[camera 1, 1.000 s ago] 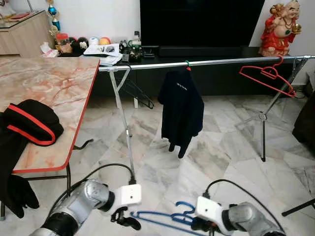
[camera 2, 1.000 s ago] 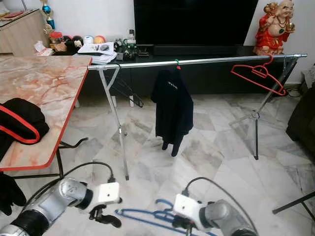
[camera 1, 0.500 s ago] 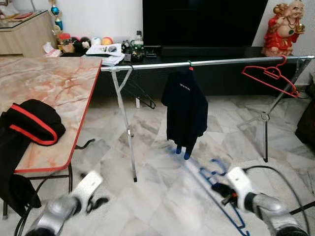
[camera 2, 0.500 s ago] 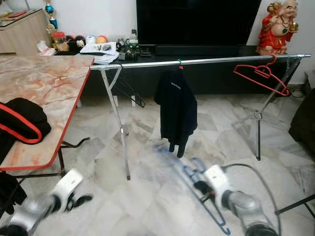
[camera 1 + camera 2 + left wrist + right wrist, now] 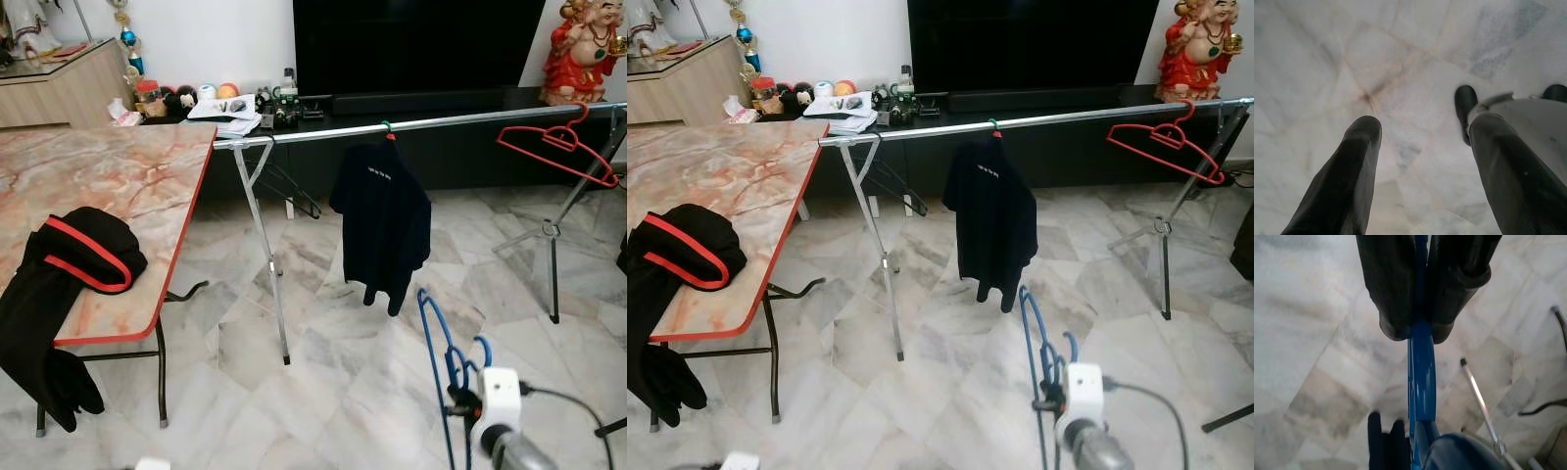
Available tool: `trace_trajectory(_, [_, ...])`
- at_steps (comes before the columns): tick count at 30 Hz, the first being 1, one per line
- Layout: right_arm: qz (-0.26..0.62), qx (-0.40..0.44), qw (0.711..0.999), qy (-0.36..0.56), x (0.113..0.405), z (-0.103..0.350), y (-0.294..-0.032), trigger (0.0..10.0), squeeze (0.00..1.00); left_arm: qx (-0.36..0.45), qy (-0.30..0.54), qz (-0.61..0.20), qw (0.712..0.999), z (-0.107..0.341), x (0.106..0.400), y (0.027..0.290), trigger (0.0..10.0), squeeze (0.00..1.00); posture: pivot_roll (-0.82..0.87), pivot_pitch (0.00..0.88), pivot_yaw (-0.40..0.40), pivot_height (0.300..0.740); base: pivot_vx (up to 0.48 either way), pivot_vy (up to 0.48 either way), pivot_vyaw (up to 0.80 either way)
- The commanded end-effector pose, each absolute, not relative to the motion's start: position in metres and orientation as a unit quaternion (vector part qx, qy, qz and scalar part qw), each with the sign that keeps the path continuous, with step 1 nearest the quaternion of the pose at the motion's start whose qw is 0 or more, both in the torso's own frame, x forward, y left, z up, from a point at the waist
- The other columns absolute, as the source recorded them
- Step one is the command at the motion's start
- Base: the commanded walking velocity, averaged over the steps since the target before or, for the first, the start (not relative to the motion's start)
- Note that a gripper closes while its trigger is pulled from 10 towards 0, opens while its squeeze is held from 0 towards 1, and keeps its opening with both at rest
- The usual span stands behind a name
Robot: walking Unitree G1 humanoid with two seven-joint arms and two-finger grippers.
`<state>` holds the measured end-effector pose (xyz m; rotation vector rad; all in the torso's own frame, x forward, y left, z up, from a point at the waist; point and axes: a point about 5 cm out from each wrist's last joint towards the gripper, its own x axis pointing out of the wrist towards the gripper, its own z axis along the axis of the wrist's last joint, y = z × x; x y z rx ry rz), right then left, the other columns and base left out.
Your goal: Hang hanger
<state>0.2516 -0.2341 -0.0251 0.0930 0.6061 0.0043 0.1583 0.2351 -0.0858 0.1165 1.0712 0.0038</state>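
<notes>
We log the right gripper [image 5: 1418, 330] low at the right of the head views, its two black fingers [image 5: 1391, 293] pressed together on the blue plastic clothes hanger [image 5: 439, 338]. In the right wrist view the blue bar runs straight out between the pads and on past the tips, over the pale marble floor tiles [image 5: 323, 392].

From the head views, the blue hanger stands edge-on and nearly upright above the white wrist housing [image 5: 498, 397]. Its top reaches up toward the hem of the dark navy jacket [image 5: 382, 220], but we see a gap between them.

Beyond the right gripper, higher and farther off, runs the long silver metal clothes rail [image 5: 470, 117] on folding legs. The navy jacket hangs from the rail roughly straight ahead of the gripper. A red plastic hanger [image 5: 558, 147] hangs tilted from the rail, off to the gripper's right. The blue hanger is well short of the rail.

The left gripper [image 5: 1420, 142] hangs low, pointing at the marble floor. Its two black fingers stand apart with nothing between them; only bare tiles show in the gap.

Far to the left of the right gripper stands the marble-pattern table with a red edge [image 5: 147, 186]. A black garment with red piping [image 5: 69, 264] lies on its near corner and droops over the edge. Behind the rail sit a dark television [image 5: 411, 44] and a red statue [image 5: 583, 49].
</notes>
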Motion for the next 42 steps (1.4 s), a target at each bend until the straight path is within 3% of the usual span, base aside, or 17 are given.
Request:
trace_trajectory(1, [-0.022, 0.058, 0.963, 0.263, 0.257, -0.018, -0.237, 10.0, 0.00, 0.052, 0.521, 0.020, 0.852, -0.089, 0.151, 0.238, 10.0, 0.00, -0.11, 0.000, 0.058, 0.740, 0.000, 0.000, 0.00])
trace_trajectory(9, [-0.115, 0.102, 0.959, 0.238, 0.251, -0.019, -0.244, 10.0, 0.00, 0.047, 0.523, 0.024, 0.850, -0.091, 0.149, 0.234, 10.0, 0.00, -0.10, 0.000, 0.036, 0.740, 0.000, 0.000, 0.00])
trace_trajectory(23, [-0.147, 0.115, 0.955, 0.229, 0.242, -0.023, -0.242, 10.0, 0.00, 0.045, 0.535, 0.005, 0.843, -0.094, 0.145, 0.225, 10.0, 0.00, -0.11, 0.001, 0.046, 0.740, 0.017, 0.000, 0.00])
trace_trajectory(31, [-0.142, 0.109, 0.956, 0.232, 0.236, -0.026, -0.242, 10.0, 0.00, 0.041, 0.536, 0.013, 0.843, -0.095, 0.141, 0.227, 10.0, 0.00, -0.07, 0.000, 0.011, 0.740, 0.246, 0.000, 0.00])
trace_trajectory(35, [-0.146, 0.101, 0.956, 0.235, 0.229, -0.030, -0.243, 10.0, 0.00, 0.035, 0.546, 0.023, 0.836, -0.099, 0.130, 0.229, 10.0, 0.00, -0.08, 0.000, 0.030, 0.740, 0.256, 0.000, 0.00])
trace_trajectory(42, [-0.204, 0.107, 0.951, 0.205, 0.212, -0.026, -0.261, 10.0, 0.00, 0.045, 0.555, 0.000, 0.831, -0.103, 0.120, 0.223, 10.0, 0.00, -0.06, 0.003, 0.009, 0.740, 0.260, 0.000, 0.00])
